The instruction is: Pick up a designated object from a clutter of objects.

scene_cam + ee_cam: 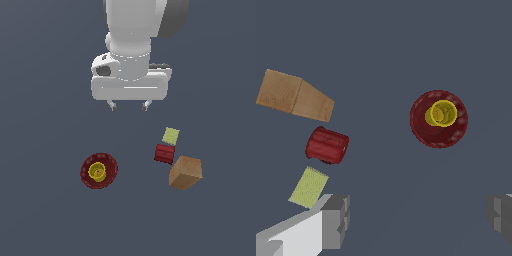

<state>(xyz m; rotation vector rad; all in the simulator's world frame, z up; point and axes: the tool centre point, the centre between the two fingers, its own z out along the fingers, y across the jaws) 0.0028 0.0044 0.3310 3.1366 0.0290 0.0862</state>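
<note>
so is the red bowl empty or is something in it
Not empty: the yellow cup sits inside the dark-red bowl, ringed by its rim in both views.

Flat, even simulator light, moderately dim; no cast shadows or glare on the bench; both views slightly soft, low-res.

Yellow cup hides dark-red bowl centre.

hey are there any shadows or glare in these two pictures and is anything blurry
Exterior view: flat, even light, no cast shadows under the red bowl or the brown box; no glare; edges look slightly soft. Wrist view: likewise shadowless, the bowl and the yellow cup in it reasonably sharp, and the open gripper cut off at the frame edge.
</note>
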